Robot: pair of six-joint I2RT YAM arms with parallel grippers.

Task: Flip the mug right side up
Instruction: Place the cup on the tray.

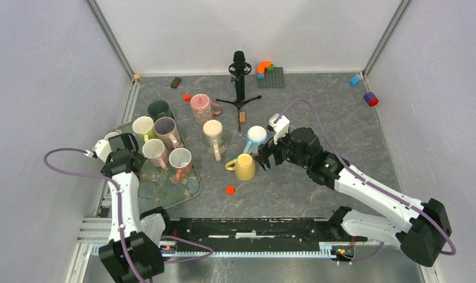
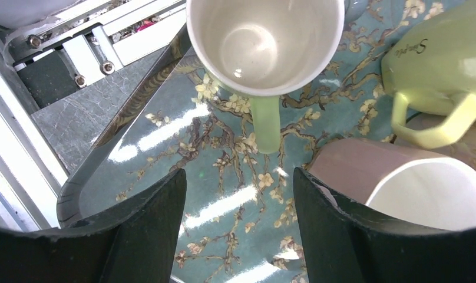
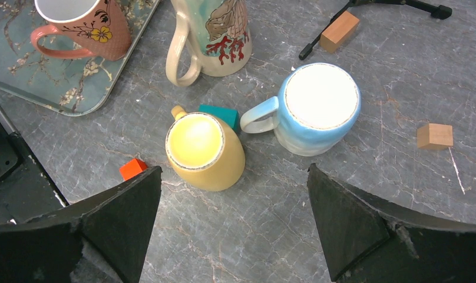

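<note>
Two grippers, both spread with nothing between the jaws: right gripper hung at full width over the grey table, left gripper parted above the flowered tray, clear of the green-handled mug straight ahead of its fingertips. Next in size, two mugs standing bottom-up ahead of the right gripper: yellow mug nearest, just beyond the finger at the left of the wrist view, and blue mug a little farther ahead, toward the other finger. No telling the intended one; probably the blue. Likely glazed ceramic: rigid, fairly weighty, slick under the pads, apt to chip if dropped or knocked against its neighbour. Best taken across the round body, one finger on either side and away from the handle, firmly enough to hold through a half turn of the wrist. Worth minding both handles, the yellow one pointing away from the gripper, the blue one reaching toward the yellow. Smallest last: teal block tight against the far side of the yellow mug, orange block just beside the left-hand fingertip, wooden block well out beyond the other finger.
</note>
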